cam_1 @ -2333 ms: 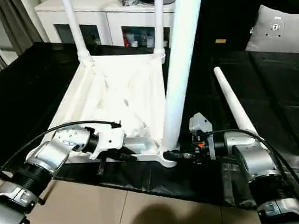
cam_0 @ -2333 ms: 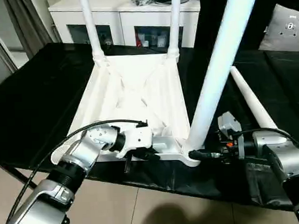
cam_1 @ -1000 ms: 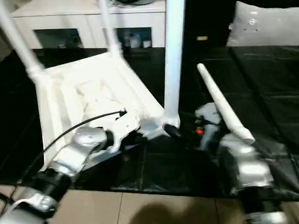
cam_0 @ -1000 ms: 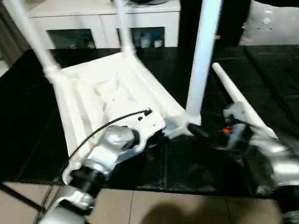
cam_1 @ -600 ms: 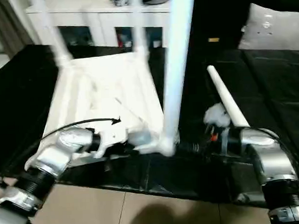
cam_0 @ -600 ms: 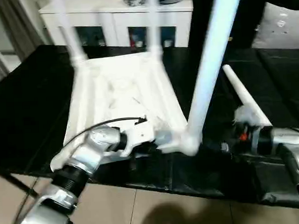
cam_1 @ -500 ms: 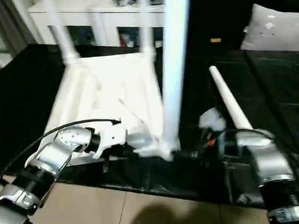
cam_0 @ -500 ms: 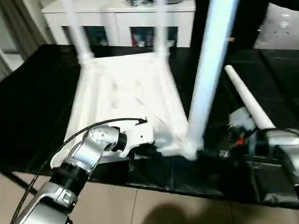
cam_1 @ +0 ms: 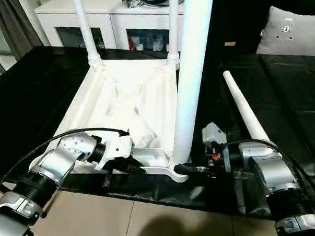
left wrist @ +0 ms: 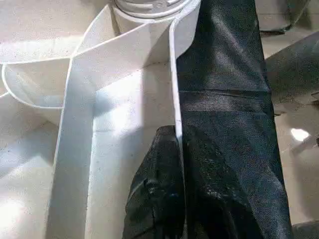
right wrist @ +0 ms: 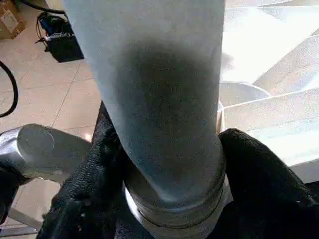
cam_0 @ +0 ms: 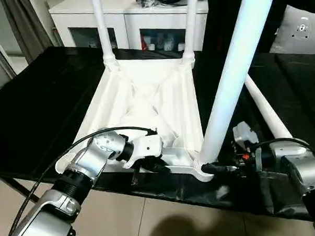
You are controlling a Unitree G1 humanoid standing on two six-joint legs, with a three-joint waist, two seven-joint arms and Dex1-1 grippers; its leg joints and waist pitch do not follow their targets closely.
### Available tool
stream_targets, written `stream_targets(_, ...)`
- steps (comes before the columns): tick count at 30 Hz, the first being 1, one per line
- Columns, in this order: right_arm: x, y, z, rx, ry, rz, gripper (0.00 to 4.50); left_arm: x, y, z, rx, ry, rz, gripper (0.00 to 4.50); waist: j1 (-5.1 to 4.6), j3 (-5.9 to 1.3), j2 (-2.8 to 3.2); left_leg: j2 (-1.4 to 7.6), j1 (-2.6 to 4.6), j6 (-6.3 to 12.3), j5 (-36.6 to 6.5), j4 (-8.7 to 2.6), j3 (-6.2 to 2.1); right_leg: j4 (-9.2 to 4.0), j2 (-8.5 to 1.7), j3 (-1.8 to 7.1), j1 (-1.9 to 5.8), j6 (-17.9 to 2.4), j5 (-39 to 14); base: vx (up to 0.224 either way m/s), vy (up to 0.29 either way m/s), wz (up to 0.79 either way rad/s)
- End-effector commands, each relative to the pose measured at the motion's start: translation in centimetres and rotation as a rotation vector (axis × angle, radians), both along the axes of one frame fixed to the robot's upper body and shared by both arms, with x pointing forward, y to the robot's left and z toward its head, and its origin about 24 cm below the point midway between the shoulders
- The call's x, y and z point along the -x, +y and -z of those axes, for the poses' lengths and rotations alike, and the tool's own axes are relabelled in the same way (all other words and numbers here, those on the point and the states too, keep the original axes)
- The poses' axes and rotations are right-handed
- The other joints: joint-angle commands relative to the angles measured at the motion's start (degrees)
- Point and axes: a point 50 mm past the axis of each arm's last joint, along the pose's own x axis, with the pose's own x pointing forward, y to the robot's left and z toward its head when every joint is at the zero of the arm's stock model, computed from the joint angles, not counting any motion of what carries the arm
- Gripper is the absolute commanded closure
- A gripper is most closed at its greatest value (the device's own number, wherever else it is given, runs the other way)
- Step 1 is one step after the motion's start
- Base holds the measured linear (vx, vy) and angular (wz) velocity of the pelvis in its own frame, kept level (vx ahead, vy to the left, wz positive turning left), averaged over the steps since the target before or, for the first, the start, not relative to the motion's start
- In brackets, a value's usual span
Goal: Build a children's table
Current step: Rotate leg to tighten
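Since the earlier frame the table top (cam_0: 146,105) has swung and come back square to the near edge of the surface (cam_0: 37,113), and the right tool (cam_1: 194,169) is still partly closed.

The right tool's fingers (right wrist: 259,184) stand on either side of the base of the near-right leg (cam_0: 231,75), just above its corner socket; a firm clamp cannot be confirmed. The left tool (cam_0: 149,167) is pressed together on the near rim of the top.

Hazards:
- The top lies just behind the near edge of the surface. A loss of the left grip could let it slide toward the floor.
- The near-right leg stands tall. If it is not fully seated, a push from the right tool could tilt it or work it out of the socket.
- The loose leg (cam_1: 243,109) lies on the surface to the right, near the right arm. A sweep of that arm could roll it away.

Count:
- Table top: one, inverted.
- Legs: four. Three stand in sockets, two far (cam_0: 102,26) and one near right; one lies loose.
- Tools: two.
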Motion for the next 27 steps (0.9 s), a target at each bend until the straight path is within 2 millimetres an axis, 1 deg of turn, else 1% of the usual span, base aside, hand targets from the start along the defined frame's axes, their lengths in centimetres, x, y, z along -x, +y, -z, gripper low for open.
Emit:
stream_targets(1, 0.2, 0.3, 0.1, -0.010, 0.015, -0.014, 1.84, 0.5, -0.6, 0.5, -0.047, 0.034, 0.055, 4.50, -0.15, -3.34, -1.42, 2.91, -0.94, 7.11, -1.4, -3.62, -0.50, -3.64, -4.17, 3.79, 3.84, -7.0, -17.4, 0.000, 0.000, 0.00)
stream_targets(2, 0.2, 0.4, 0.1, -0.012, 0.017, -0.012, 1.86, 0.5, -0.5, 0.6, -0.048, 0.035, 0.047, 4.50, -0.13, -3.36, -1.47, 2.94, -0.89, 7.08, -1.3, -3.63, -0.51, -3.58, -4.18, 3.80, 3.85, -7.0, -17.2, 0.000, 0.000, 0.00)
stream_targets(3, 0.2, 0.7, 0.2, -0.038, 0.023, 0.011, 1.88, 0.3, -0.6, 0.6, -0.047, 0.044, 0.000, 4.50, -0.21, -3.31, -1.66, 2.95, -0.95, 7.07, -1.3, -3.66, -0.50, -3.61, -4.15, 3.79, 3.86, -7.0, -17.3, 0.000, 0.000, 0.00)
stream_targets(4, 0.1, 1.1, 0.2, -0.063, 0.025, 0.045, 1.88, 0.1, -0.8, 0.6, -0.022, 0.047, -0.058, 4.50, -0.20, -3.29, -1.61, 2.99, -0.92, 6.94, -1.3, -3.70, -0.48, -3.57, -4.16, 3.84, 3.89, -7.0, -17.3, 0.000, 0.000, 0.00)
stream_targets(5, 0.1, 1.1, 0.2, -0.063, 0.025, 0.045, 1.89, 0.1, -0.8, 0.6, -0.022, 0.047, -0.058, 4.50, -0.08, -3.22, -1.53, 2.99, -0.95, 6.69, -1.3, -3.69, -0.55, -3.72, -4.29, 3.80, 3.87, -6.9, -17.8, 0.000, 0.000, 0.00)
stream_targets(6, 0.0, 1.7, 0.4, -0.086, 0.031, 0.093, 1.89, -0.1, -1.2, 0.5, 0.011, 0.049, -0.129, 4.50, -0.30, -3.12, -1.61, 2.96, -0.84, 6.25, -2.3, -3.84, -0.50, -4.00, -4.22, 3.72, 3.81, -6.5, -19.3, 0.000, 0.000, 0.00)
stream_targets(7, -0.1, 2.0, 0.5, -0.091, 0.037, 0.132, 1.89, -0.3, -1.5, 0.5, 0.028, 0.048, -0.172, 4.50, -0.49, -3.02, -1.48, 2.95, -0.84, 5.93, -2.8, -3.91, -0.48, -4.08, -4.18, 3.73, 3.74, -6.4, -20.0, 0.000, 0.000, 0.00)
stream_targets(8, -0.5, 2.5, 0.8, -0.089, 0.046, 0.211, 1.89, -0.5, -1.9, 0.5, 0.050, 0.048, -0.243, 4.50, -0.71, -2.84, -1.60, 2.87, -0.50, 4.93, -4.2, -4.01, -0.41, -4.54, -4.13, 3.68, 3.58, -5.7, -22.5, 0.000, 0.000, 0.00)
stream_targets(9, -0.8, 2.8, 1.0, -0.085, 0.042, 0.260, 1.89, -0.6, -2.1, 0.5, 0.059, 0.046, -0.276, 4.50, -0.85, -2.73, -1.56, 2.66, -0.43, 4.57, -4.9, -4.03, -0.37, -4.86, -4.06, 3.55, 3.48, -5.4, -23.8, 0.000, 0.000, 0.00)
stream_targets(10, -1.3, 3.1, 1.2, -0.081, 0.032, 0.325, 1.89, -0.7, -2.4, 0.5, 0.071, 0.038, -0.306, 4.50, -1.28, -2.53, -1.81, 2.29, -0.46, 3.64, -6.3, -4.11, -0.41, -5.46, -4.07, 3.25, 3.59, -3.9, -27.5, 0.000, 0.000, 0.00)
stream_targets(11, -1.7, 3.3, 1.3, -0.080, 0.026, 0.375, 1.89, -0.7, -2.7, 0.4, 0.080, 0.032, -0.330, 4.50, -1.86, -2.46, -1.77, 2.03, -0.57, 2.88, -7.1, -4.12, -0.54, -5.83, -4.06, 2.98, 3.62, -2.5, -29.7, 0.000, 0.000, 0.00)
stream_targets(12, -2.5, 3.7, 1.5, -0.090, 0.027, 0.490, 1.89, -1.0, -3.3, 0.4, 0.102, 0.029, -0.408, 4.50, -2.71, -2.42, -1.71, 1.80, -0.66, 2.43, -7.7, -3.98, -0.55, -6.17, -3.95, 2.67, 3.63, -1.5, -31.1, 0.000, 0.000, 0.00)
stream_targets(13, -2.9, 4.0, 1.6, -0.095, 0.021, 0.544, 1.89, -1.4, -3.7, 0.3, 0.122, 0.022, -0.467, 4.50, -3.10, -2.38, -1.76, 1.64, -0.76, 2.39, -8.0, -3.91, -0.62, -6.39, -3.85, 2.41, 3.60, -1.0, -31.8, 0.000, 0.000, 0.00)
stream_targets(14, -3.1, 4.3, 1.7, -0.098, 0.017, 0.583, 1.89, -1.6, -4.1, 0.2, 0.136, 0.018, -0.512, 4.50, -3.88, -2.40, -1.86, 1.37, -0.57, 2.50, -8.4, -3.69, -0.54, -6.82, -3.68, 2.17, 3.41, -0.2, -32.7, 0.000, 0.000, 0.00)
stream_targets(15, -3.1, 4.3, 1.7, -0.097, 0.017, 0.586, 1.89, -1.6, -4.1, 0.2, 0.137, 0.018, -0.516, 4.50, -4.10, -2.41, -1.80, 1.31, -0.54, 2.56, -8.5, -3.61, -0.54, -6.87, -3.65, 2.08, 3.36, -0.1, -32.9, 0.000, 0.000, 0.00)
stream_targets(16, -3.4, 4.7, 1.8, -0.092, 0.013, 0.630, 1.89, -2.0, -4.5, 0.0, 0.156, 0.013, -0.575, 4.50, -4.34, -2.54, -1.76, 1.22, -0.63, 3.42, -8.5, -3.57, -0.57, -7.07, -3.61, 2.06, 3.44, 0.1, -32.5, 0.000, 0.000, 0.00)
stream_targets(17, -3.7, 5.2, 1.9, -0.106, 0.008, 0.691, 1.89, -2.6, -5.1, -0.3, 0.178, 0.003, -0.661, 4.50, -4.72, -2.63, -1.76, 1.46, -0.80, 3.83, -7.7, -3.69, -0.59, -6.81, -3.62, 2.22, 3.47, -0.5, -30.8, 0.000, 0.000, 0.00)
stream_targets(18, -4.1, 5.4, 1.8, -0.124, -0.005, 0.738, 1.89, -2.9, -5.4, -0.5, 0.185, -0.004, -0.697, 4.50, -4.98, -2.61, -1.84, 1.47, -1.04, 4.11, -7.4, -3.69, -0.62, -6.76, -3.51, 2.17, 3.41, -1.0, -29.8, 0.000, 0.000, 0.00)
stream_targets(19, -4.4, 5.5, 1.7, -0.139, -0.022, 0.784, 1.89, -3.1, -5.6, -0.7, 0.181, -0.017, -0.726, 4.50, -4.82, -2.82, -1.70, 1.53, -0.82, 4.28, -7.0, -3.75, -0.72, -6.57, -3.71, 2.28, 3.47, -1.6, -28.8, 0.000, 0.000, 0.00)
stream_targets(20, -4.4, 5.5, 1.7, -0.143, -0.022, 0.782, 1.89, -3.1, -5.6, -0.7, 0.180, -0.019, -0.727, 4.50, -4.87, -2.89, -1.74, 1.60, -1.00, 4.64, -6.6, -3.82, -0.70, -6.41, -3.70, 2.43, 3.61, -1.9, -27.7, 0.000, 0.000, 0.00)
stream_targets(21, -4.4, 5.6, 1.6, -0.160, -0.022, 0.782, 1.89, -3.3, -5.6, -0.9, 0.178, -0.032, -0.730, 4.50, -4.72, -3.07, -1.55, 1.84, -1.09, 5.41, -5.5, -3.92, -0.78, -5.98, -3.75, 2.74, 3.74, -3.0, -24.9, 0.000, 0.000, 0.00)
stream_targets(22, -4.4, 5.7, 1.5, -0.171, -0.023, 0.793, 1.55, -3.3, -5.6, -1.0, 0.178, -0.039, -0.726, 4.50, -4.62, -3.09, -1.31, 1.93, -1.05, 5.80, -5.2, -3.88, -0.80, -5.77, -3.79, 2.88, 3.66, -3.7, -23.3, 0.000, 0.000, 0.00)
stream_targets(23, -4.5, 5.6, 1.4, -0.176, -0.025, 0.806, 1.20, -3.3, -5.7, -1.0, 0.182, -0.038, -0.721, 4.50, -4.64, -3.16, -1.50, 2.09, -1.23, 6.49, -4.2, -3.92, -0.83, -5.27, -3.81, 3.12, 3.80, -4.8, -20.6, 0.000, 0.000, 0.00)
stream_targets(24, -4.5, 5.7, 1.3, -0.192, -0.012, 0.805, 1.20, -3.3, -5.6, -1.1, 0.184, -0.042, -0.715, 4.50, -4.55, -3.29, -1.49, 2.20, -1.22, 7.18, -3.2, -3.84, -0.82, -4.88, -3.92, 3.30, 3.89, -6.0, -18.4, 0.000, 0.000, 0.00)
stream_targets(26, -4.4, 5.7, 1.2, -0.200, -0.008, 0.795, 1.10, -3.2, -5.6, -1.1, 0.182, -0.048, -0.703, 4.50, -4.41, -3.42, -1.53, 2.17, -1.40, 8.24, -1.2, -3.72, -0.79, -4.35, -3.97, 3.41, 4.09, -7.3, -15.4, 0.000, 0.000, 0.00)
stream_targets(27, -4.3, 5.5, 1.2, -0.180, -0.029, 0.768, 0.98, -3.0, -5.4, -1.0, 0.172, -0.062, -0.665, 4.50, -4.30, -3.49, -1.22, 2.19, -1.39, 8.82, 0.1, -3.63, -0.81, -4.10, -3.98, 3.44, 4.12, -7.9, -13.8, 0.000, 0.000, 0.00)
